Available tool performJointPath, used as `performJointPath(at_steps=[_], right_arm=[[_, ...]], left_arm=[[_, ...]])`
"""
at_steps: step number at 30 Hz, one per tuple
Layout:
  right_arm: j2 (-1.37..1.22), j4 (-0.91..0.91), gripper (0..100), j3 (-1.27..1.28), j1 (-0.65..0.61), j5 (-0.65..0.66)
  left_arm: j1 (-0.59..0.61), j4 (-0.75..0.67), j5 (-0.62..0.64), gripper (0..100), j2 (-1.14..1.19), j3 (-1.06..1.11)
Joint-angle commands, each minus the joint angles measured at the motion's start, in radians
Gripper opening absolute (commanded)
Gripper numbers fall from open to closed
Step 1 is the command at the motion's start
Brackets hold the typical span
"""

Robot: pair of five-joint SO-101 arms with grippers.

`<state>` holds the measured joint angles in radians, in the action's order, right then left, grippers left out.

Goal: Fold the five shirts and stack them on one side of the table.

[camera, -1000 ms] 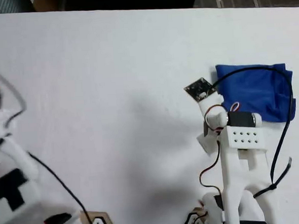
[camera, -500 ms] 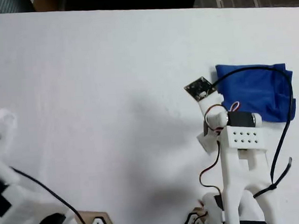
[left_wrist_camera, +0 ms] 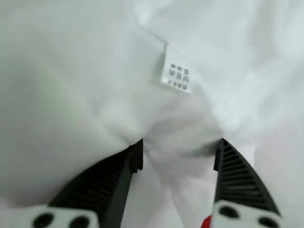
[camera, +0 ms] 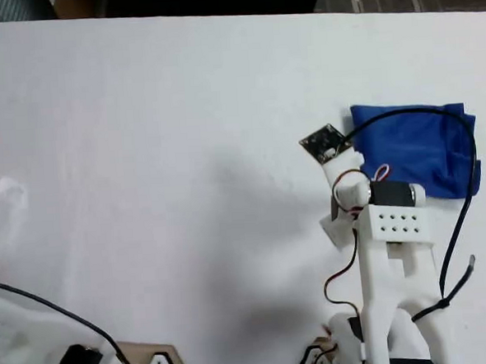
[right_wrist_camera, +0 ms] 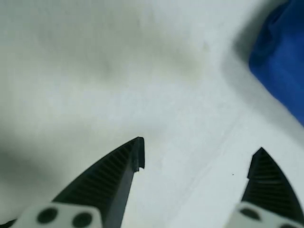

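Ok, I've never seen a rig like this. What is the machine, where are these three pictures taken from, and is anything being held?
These are two small robot arms working at a white table. The high view comes from a fixed camera looking down over the table. The other two come from a camera on each arm's wrist, looking out past its grasping part. In the high view, the white arm at the lower right is the right arm, next to a folded blue shirt. Its right end effector is open over bare table, with the blue shirt off to one side. The left end effector is closed on bunched cloth of a white shirt, whose tag is showing. That shirt also appears at the high view's left edge.
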<state>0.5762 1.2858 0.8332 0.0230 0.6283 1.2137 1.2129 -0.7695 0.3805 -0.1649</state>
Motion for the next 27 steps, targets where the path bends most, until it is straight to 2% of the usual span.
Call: performJointPath(at_steps=[1,4,7,9,14,16,19,27], right_arm=[[0.030,-0.005,34.7,-0.008,0.005,0.002],[0.030,-0.005,34.7,-0.008,0.002,0.002],[0.030,-0.005,34.7,-0.008,0.002,0.002],[0.030,-0.007,34.7,-0.008,0.002,0.002],[0.030,-0.008,34.7,-0.008,0.002,-0.002],[0.030,-0.010,34.7,-0.008,0.002,-0.006],[0.030,-0.031,34.7,-0.006,0.008,-0.014],[0.028,-0.136,34.7,0.044,0.031,-0.153]], left_arm=[[0.011,-0.021,-0.014,26,0.032,-0.081],[0.009,-0.021,-0.020,21,0.074,-0.082],[0.003,0.009,-0.014,1,0.103,-0.088],[-0.023,0.055,-0.017,4,0.104,-0.088],[-0.150,0.184,-0.009,3,0.032,-0.090],[-0.242,0.249,-0.006,3,-0.029,-0.090],[-0.420,0.345,0.063,3,-0.144,-0.090],[-1.013,0.525,0.226,3,-0.499,-0.091]])
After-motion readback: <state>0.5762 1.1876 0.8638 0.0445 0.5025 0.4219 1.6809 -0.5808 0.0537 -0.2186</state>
